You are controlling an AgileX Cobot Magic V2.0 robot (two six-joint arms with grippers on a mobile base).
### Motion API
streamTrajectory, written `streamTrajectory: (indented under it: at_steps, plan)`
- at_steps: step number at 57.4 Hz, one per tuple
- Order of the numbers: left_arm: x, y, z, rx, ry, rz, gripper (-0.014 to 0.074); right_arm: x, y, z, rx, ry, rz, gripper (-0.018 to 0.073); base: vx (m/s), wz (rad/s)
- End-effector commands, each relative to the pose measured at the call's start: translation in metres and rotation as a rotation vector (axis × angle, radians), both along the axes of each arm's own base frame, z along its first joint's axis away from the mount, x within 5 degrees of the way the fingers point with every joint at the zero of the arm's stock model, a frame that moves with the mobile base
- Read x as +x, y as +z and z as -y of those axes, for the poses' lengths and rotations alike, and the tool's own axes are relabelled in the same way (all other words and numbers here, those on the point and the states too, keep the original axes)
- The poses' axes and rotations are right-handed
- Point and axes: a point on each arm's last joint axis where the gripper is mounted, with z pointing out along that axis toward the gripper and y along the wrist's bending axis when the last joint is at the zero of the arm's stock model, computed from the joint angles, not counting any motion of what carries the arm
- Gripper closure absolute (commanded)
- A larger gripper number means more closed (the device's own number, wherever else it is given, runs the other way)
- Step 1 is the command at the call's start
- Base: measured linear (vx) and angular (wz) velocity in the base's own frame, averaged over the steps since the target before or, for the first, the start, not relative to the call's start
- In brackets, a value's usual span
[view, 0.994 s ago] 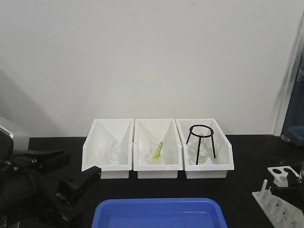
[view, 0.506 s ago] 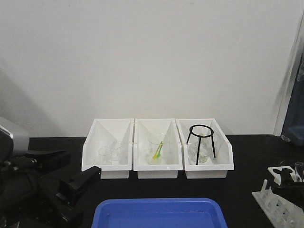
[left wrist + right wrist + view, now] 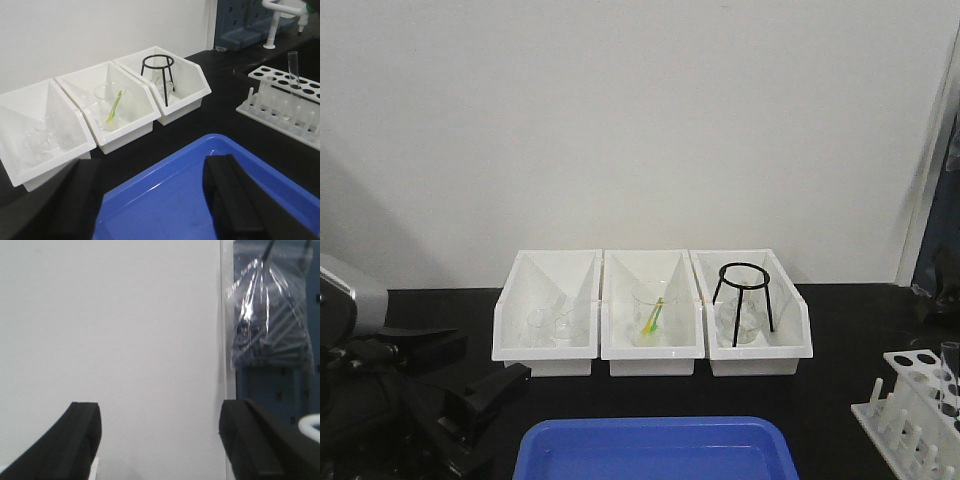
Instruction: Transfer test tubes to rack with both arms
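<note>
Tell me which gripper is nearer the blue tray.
Left. The left gripper sits just off the blue tray's left edge, jaws open toward it. The right gripper is out of the front view, and its camera shows only wall, no tray.

Front view: level, facing the wall across the counter (image 3: 840,330), three white bins (image 3: 650,315) centered. Left wrist view: close, angled down over the blue tray (image 3: 200,195), sharing bins and rack (image 3: 285,102). Right wrist view: raised, facing only wall.

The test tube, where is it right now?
In the left wrist view, the test tube stands upright in the white rack at far right, right of the three white bins.
</note>
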Motion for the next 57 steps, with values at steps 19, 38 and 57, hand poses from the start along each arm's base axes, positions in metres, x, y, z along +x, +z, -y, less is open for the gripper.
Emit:
streamTrajectory:
  at_steps: [19,38,57]
  plan:
    - [-0.004,0.007,-0.004,0.025,0.007,-0.043,0.0226,-0.096,0.102,-0.03,-0.122,0.099,-0.08,0.0393,0.0,0.0]
    - [-0.007,-0.002,-0.006,0.087,0.013,-0.126,0.0619,-0.188,0.134,-0.051,-0.116,0.144,-0.045,0.0571,0.0,0.0]
    - [-0.008,-0.003,-0.007,0.096,0.014,-0.142,0.0618,-0.206,0.116,-0.082,-0.256,0.444,-0.206,0.0566,0.0,0.0]
